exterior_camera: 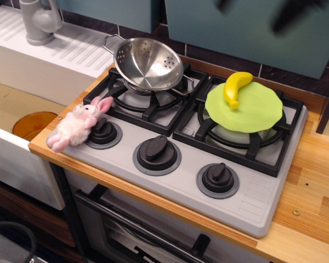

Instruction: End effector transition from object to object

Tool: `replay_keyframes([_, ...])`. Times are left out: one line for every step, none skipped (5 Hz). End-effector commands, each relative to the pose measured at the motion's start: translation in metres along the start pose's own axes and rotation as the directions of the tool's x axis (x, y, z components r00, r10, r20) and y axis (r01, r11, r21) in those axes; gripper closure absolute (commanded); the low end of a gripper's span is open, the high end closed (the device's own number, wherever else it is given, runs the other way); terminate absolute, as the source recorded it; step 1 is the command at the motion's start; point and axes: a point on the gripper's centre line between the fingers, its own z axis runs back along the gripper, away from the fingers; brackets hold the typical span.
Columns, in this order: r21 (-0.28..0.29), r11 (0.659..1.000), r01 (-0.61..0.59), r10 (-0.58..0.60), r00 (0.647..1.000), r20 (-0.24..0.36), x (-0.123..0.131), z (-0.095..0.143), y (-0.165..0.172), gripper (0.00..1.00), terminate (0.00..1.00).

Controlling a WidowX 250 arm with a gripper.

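A yellow banana (235,87) lies on a light-green round cloth (247,108) over the back right burner. A steel colander (148,64) sits tilted on the back left burner. A pink and white plush bunny (79,123) lies at the stove's front left corner, against a knob. My gripper (256,10) is high above the banana at the top edge. Only its two blurred dark fingertips (289,16) show, spread wide apart with nothing between them. The arm is out of view.
The grey stove top (252,200) has three black knobs along its front. A wooden counter (312,208) runs to the right. To the left is a white sink with a grey tap (38,22) and an orange bowl (34,124) below.
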Motion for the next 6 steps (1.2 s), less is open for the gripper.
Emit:
replay_keyframes([-0.081, 0.992, 0.101, -0.091, 0.990, 0.112, 0.007, -0.027, 0.068, 0.00, 0.00])
replay_keyframes([-0.100, 0.988, 0.121, -0.106, 0.984, 0.143, 0.009, -0.049, 0.083, 0.00, 0.00])
replay_keyframes([-0.117, 0.985, 0.127, -0.106, 0.979, 0.172, 0.011, -0.072, 0.093, 0.00, 0.00])
replay_keyframes([-0.131, 0.983, 0.126, -0.097, 0.973, 0.209, 0.010, -0.099, 0.096, 0.00, 0.00])
replay_keyframes([-0.146, 0.982, 0.123, -0.087, 0.969, 0.231, 0.007, -0.117, 0.098, 0.00, 0.00])
replay_keyframes([-0.154, 0.980, 0.126, -0.084, 0.964, 0.251, 0.002, -0.134, 0.100, 0.00, 0.00])
